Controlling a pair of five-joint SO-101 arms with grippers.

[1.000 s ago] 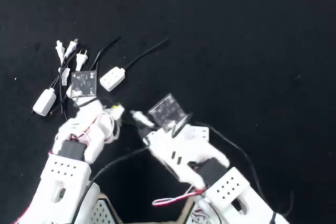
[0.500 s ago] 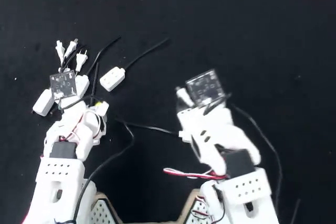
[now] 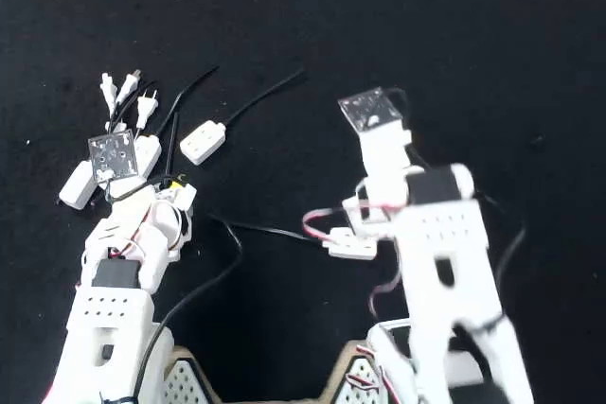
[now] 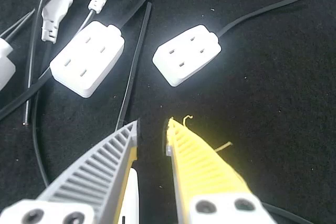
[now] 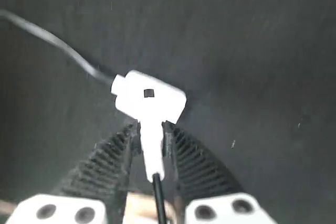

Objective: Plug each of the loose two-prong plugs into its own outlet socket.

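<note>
**Item:** white two-prong plug [image 5: 152, 153]. It was butted end-on against a white outlet socket [image 5: 149, 99], with its prongs out of sight. The plug's black cord [image 5: 157, 198] ran back between the fingers. The socket's own thin cord [image 5: 52, 38] led off across the black table [image 3: 473, 63].

**Holder:** right gripper [image 5: 151, 129]. Its two dark ribbed fingers [image 5: 113, 156] were closed on the plug's body, one on each flank, and stopped just short of the socket. In the high view the socket was close in front of the raised right arm [image 3: 436, 234], near the table's middle. Its cord trailed toward the left arm. Whether the socket rested on the table or hung clear could not be told.

**Left gripper** [image 4: 152, 128]. The grey finger [image 4: 105, 166] and yellow finger [image 4: 197, 166] were parted by a narrow gap and gripped nothing. They were poised over the table at its left side.

**Adjacent to the left gripper:**
- A thin black cable [image 4: 134, 66] ran in under the grey finger.
- Near socket block [image 4: 88, 59]: white, four slots showing, on one side of that cable.
- Second socket block [image 4: 187, 55]: white, four slots showing, on the other side of the cable and apart from the first.
- Loose plugs [image 4: 55, 11]: white, lying beyond the blocks among tangled cords.
- Third socket block [image 3: 80, 184]: lay at the far left in the high view.
</note>
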